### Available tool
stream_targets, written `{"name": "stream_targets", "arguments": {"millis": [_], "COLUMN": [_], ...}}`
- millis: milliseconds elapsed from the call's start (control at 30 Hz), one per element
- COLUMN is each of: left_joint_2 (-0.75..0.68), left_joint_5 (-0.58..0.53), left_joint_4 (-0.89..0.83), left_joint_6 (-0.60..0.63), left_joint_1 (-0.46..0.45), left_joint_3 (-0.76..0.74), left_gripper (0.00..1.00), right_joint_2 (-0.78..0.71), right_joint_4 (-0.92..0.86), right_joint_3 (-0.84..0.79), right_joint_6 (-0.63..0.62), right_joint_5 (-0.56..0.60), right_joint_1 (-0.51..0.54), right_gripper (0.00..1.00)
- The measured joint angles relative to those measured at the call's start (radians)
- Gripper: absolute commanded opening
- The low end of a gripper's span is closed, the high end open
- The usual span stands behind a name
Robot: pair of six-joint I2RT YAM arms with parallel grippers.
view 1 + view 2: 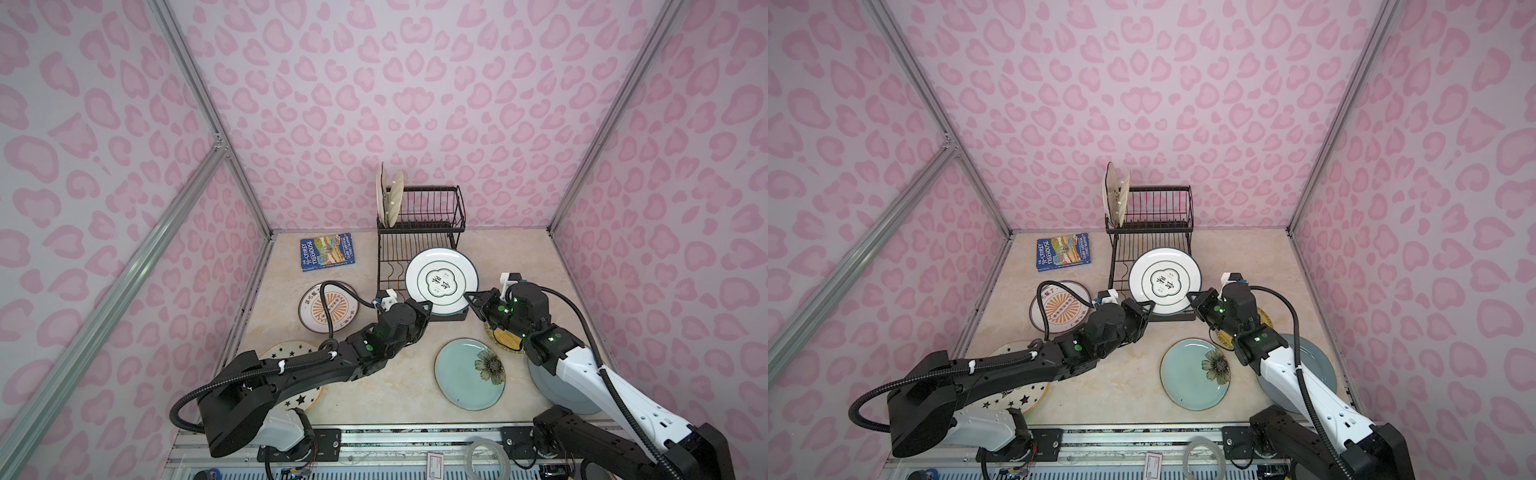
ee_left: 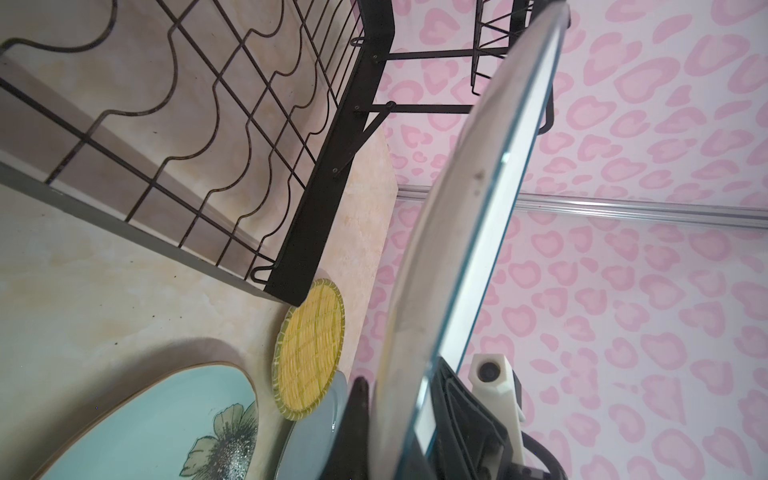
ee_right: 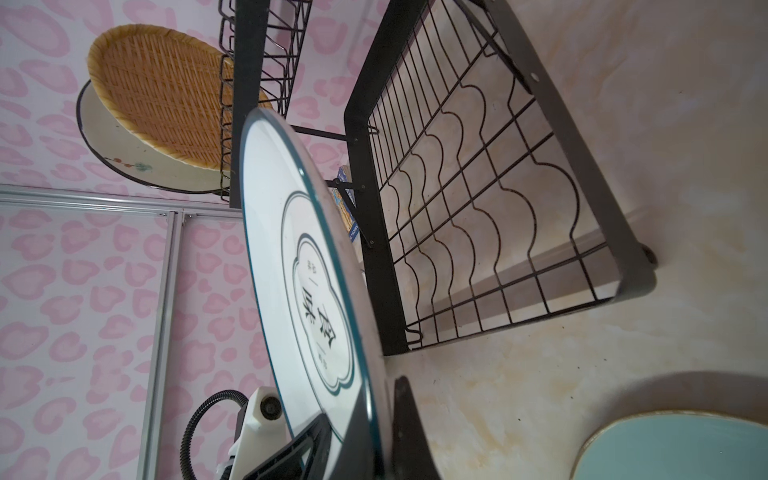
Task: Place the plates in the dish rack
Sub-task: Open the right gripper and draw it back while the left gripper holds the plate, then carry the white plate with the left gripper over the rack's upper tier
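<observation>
Both grippers hold a white plate (image 1: 441, 277) with a teal rim and black characters, tilted up over the lower tray of the black wire dish rack (image 1: 419, 208). My left gripper (image 1: 428, 305) is shut on its near left rim and my right gripper (image 1: 467, 297) on its near right rim. In the left wrist view the plate's edge (image 2: 478, 228) runs between the jaws of the left gripper (image 2: 401, 395). The right wrist view shows the plate's face (image 3: 299, 249) pinched by the right gripper (image 3: 370, 407). A cream plate and a yellow woven plate (image 1: 390, 199) stand in the upper basket's left end.
On the table lie an orange sunburst plate (image 1: 328, 307), a star plate (image 1: 291, 353) under the left arm, a teal flower plate (image 1: 469, 374), a grey-blue plate (image 1: 544, 386) and a yellow woven plate (image 1: 505, 338) under the right arm. A blue book (image 1: 327, 251) lies left of the rack.
</observation>
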Motion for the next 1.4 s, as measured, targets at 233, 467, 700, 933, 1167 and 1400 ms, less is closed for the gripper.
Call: {"name": "stream_targets", "arguments": {"millis": [233, 467, 700, 933, 1167, 1400], "left_joint_2": [-0.022, -0.062, -0.144, -0.272, -0.268, -0.03], "left_joint_5": [-0.021, -0.066, -0.151, -0.318, -0.476, -0.623], "left_joint_4": [-0.04, -0.114, -0.256, -0.452, -0.624, -0.689], "left_joint_6": [0.051, 0.126, 0.233, 0.355, 0.567, 0.87], "left_joint_1": [-0.008, -0.018, -0.062, -0.132, -0.172, -0.172], "left_joint_3": [0.013, 0.013, 0.058, 0.12, 0.349, 0.762], "left_gripper": [0.03, 0.03, 0.03, 0.03, 0.03, 0.03], "right_joint_2": [-0.038, -0.045, -0.045, -0.114, -0.144, -0.14], "right_joint_4": [-0.002, -0.01, -0.068, -0.161, -0.221, -0.237], "right_joint_3": [0.001, 0.01, 0.094, 0.19, 0.182, 0.13], "right_joint_6": [-0.04, -0.108, -0.212, -0.365, -0.466, -0.511], "right_joint_5": [-0.027, -0.03, -0.034, -0.032, -0.036, -0.052], "right_joint_1": [0.0, -0.003, -0.047, -0.146, -0.206, -0.22], "right_gripper": [0.44, 0.76, 0.93, 0.97, 0.97, 0.97]}}
